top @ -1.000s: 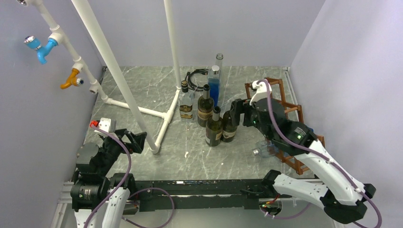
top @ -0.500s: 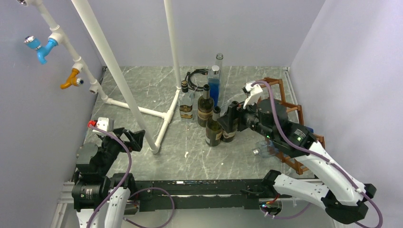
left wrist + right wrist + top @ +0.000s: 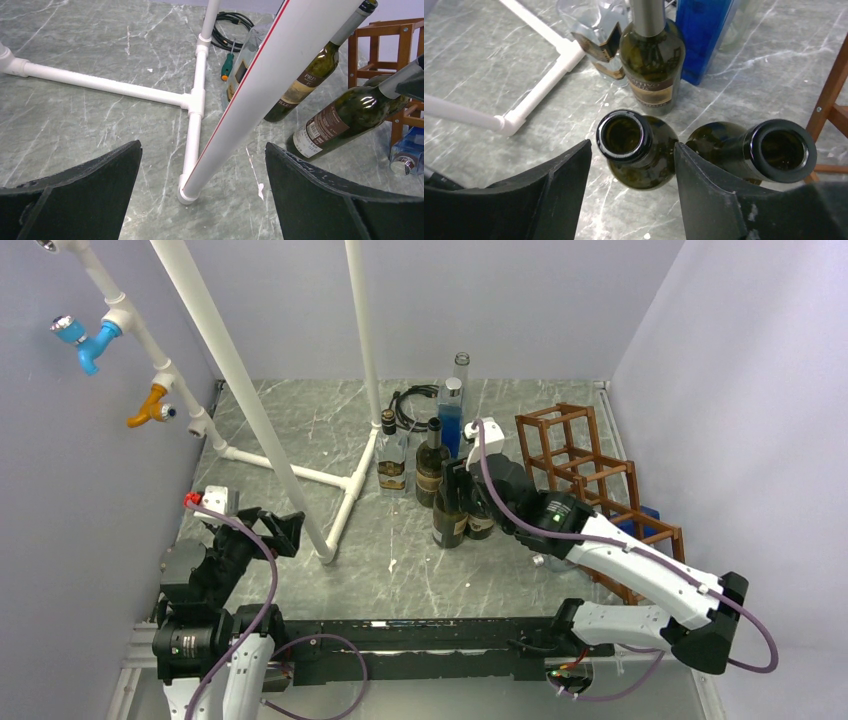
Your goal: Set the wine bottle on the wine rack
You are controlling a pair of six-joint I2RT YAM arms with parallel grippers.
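Two dark green wine bottles stand side by side mid-table, the left one (image 3: 450, 522) and its neighbour (image 3: 481, 523). My right gripper (image 3: 455, 478) has come down over the left one. In the right wrist view its open mouth (image 3: 624, 136) lies between the jaws, and my right gripper (image 3: 632, 150) is open with a small gap on each side. The neighbour's mouth (image 3: 780, 150) is outside the right finger. The reddish-brown wine rack (image 3: 575, 455) stands to the right. My left gripper (image 3: 285, 530) hangs open above the table's left side, holding nothing (image 3: 202, 150).
Behind the pair stand a third dark bottle (image 3: 432, 465), a clear labelled bottle (image 3: 392, 458) and a blue bottle (image 3: 450, 425). A white pipe frame (image 3: 300, 478) crosses the left half. A black cable (image 3: 408, 405) lies at the back. A clear bottle (image 3: 550, 558) lies by the rack's front.
My right arm swung left from in front of the rack to above the bottles and lowered over the left bottle's neck, its jaws narrowing. The left arm stayed still.
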